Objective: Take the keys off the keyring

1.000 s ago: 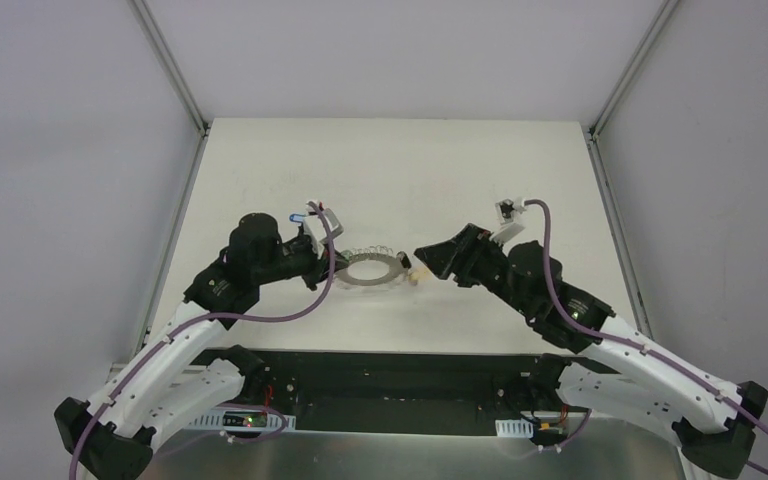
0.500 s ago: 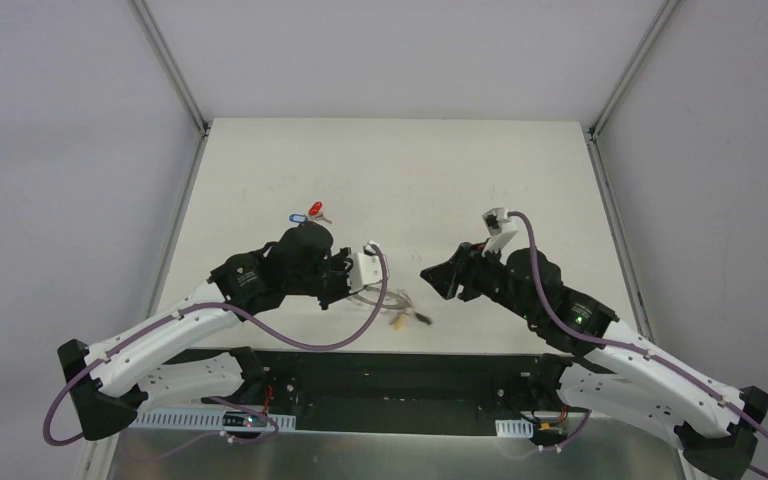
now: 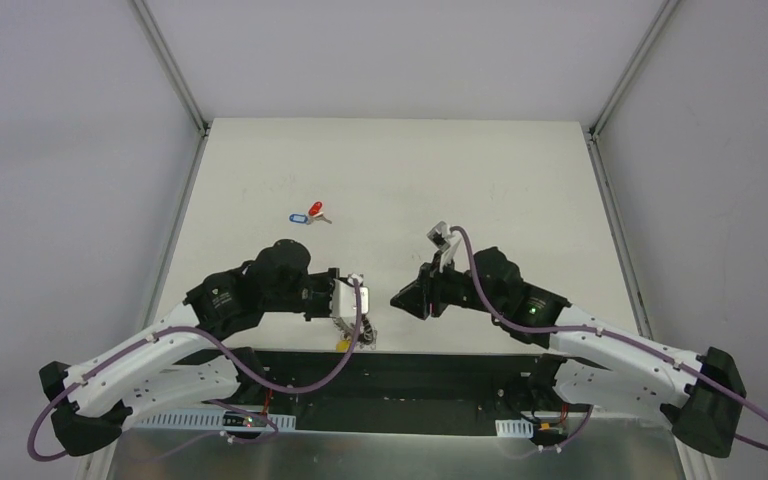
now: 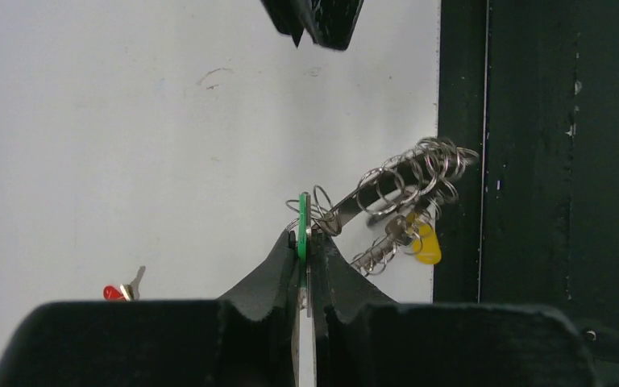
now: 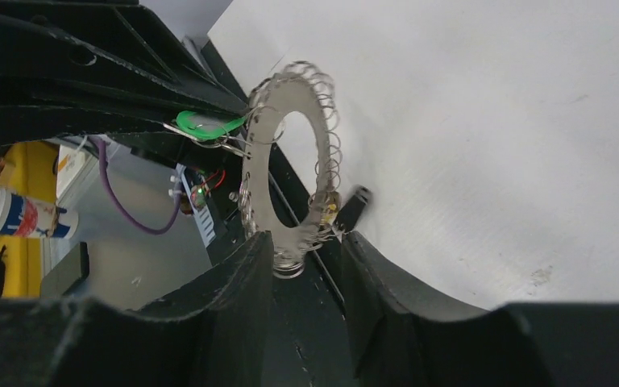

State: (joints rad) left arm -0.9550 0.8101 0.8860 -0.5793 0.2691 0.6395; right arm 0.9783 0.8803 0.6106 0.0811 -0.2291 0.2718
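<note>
Keyring (image 5: 256, 193) a second ago lay flat in the middle of the counter (image 3: 460, 170), between the two arms. It is now up off the surface at the counter's near edge and stands on edge. The left arm has swung back toward its base and brought the ring with it. The right arm has followed inward and nearer.

The left tool (image 4: 306, 246) is pinched narrow on the head of a green key (image 4: 303, 211), and the ring hangs from that key. The right tool (image 5: 308, 246) stands a moderate way open and grips nothing. In the left wrist view its tips are well apart from the ring.

The ring is a flat silvery band with a hollow centre, fringed all round with small wire loops (image 4: 439, 157). A yellow key (image 4: 425, 243) dangles from the loops on its lower side, just at the counter's edge.

A red key (image 3: 314, 210) and a blue key (image 3: 297, 219) lie side by side farther up the counter, where they were before. They are fully uncovered now that the left arm has drawn away.
</note>
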